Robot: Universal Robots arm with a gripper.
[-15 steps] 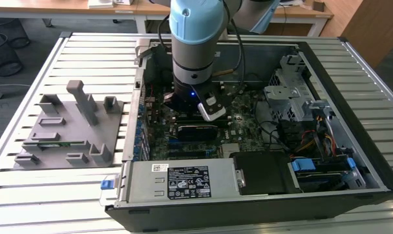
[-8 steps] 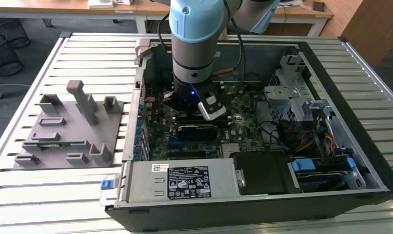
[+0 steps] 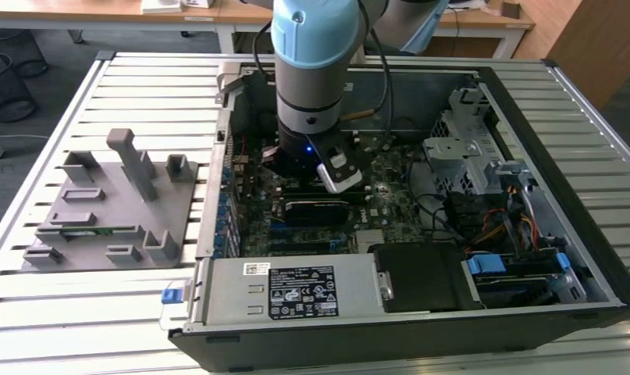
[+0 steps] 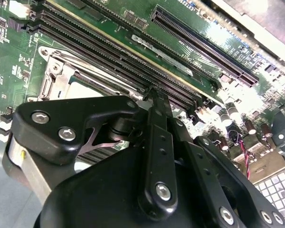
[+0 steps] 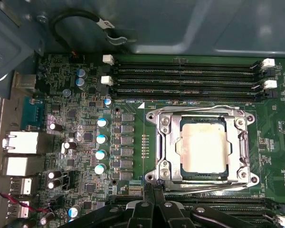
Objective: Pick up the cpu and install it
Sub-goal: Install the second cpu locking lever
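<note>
At the centre right of the first wrist view, your cpu (image 5: 203,145) sits in the socket frame (image 5: 162,142), with your tool (image 5: 152,190) pinched closed just beside it, holding nothing

Silver-topped cpu (image 5: 202,145) with thin dark rim, framed by bright metal socket bracket (image 5: 162,142). Green motherboard (image 5: 133,107) striped with black memory slots (image 5: 185,78) ending in white clips (image 5: 269,62). Matte black gripper (image 4: 154,102) with silver screw heads. Pale blue and grey arm (image 3: 312,62). Grey fixture tray (image 3: 112,207) on white slatted table (image 3: 75,312). Black computer case (image 3: 419,336) with blue latches (image 3: 171,294).
</note>
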